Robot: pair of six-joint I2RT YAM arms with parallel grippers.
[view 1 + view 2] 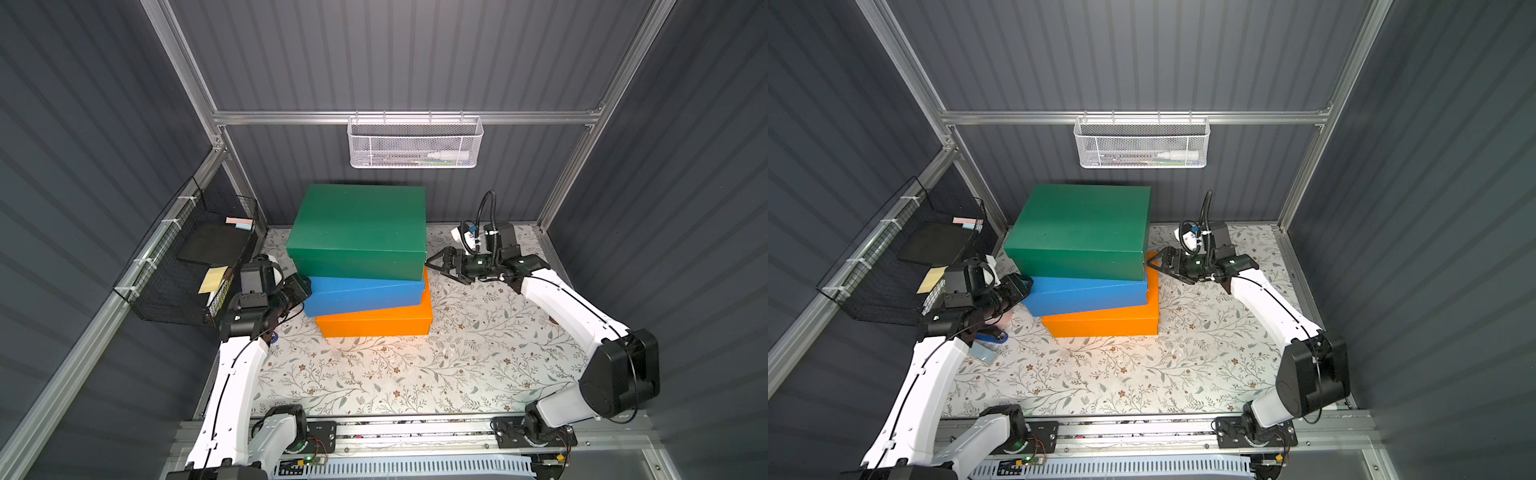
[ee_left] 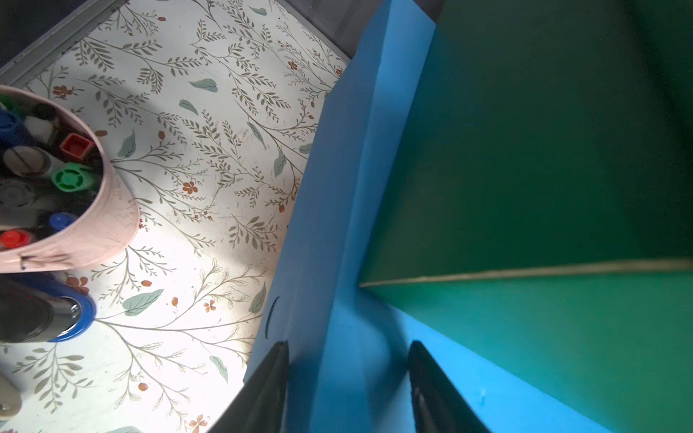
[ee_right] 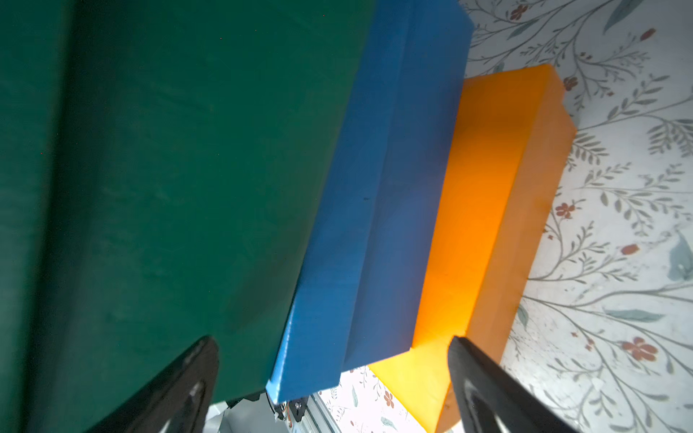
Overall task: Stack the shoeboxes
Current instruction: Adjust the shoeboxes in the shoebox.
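With the left pincer [image 2: 347,343] half-spread astride the blue shoebox [image 2: 337,187], grip unclear, and the right pincer [image 3: 333,339] wide open, empty, shoving the green shoebox [image 3: 168,168] ahead might topple the skewed stack.

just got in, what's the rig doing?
Two-armed robot, stacking shoeboxes. All three are piled: orange box at the bottom, blue box in the middle, green box on top, each skewed off the one below. The left claw straddles the blue box's end; the right claw hangs open by the pile's other end.

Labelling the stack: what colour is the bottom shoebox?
The bottom shoebox is orange, clearest in a top view.
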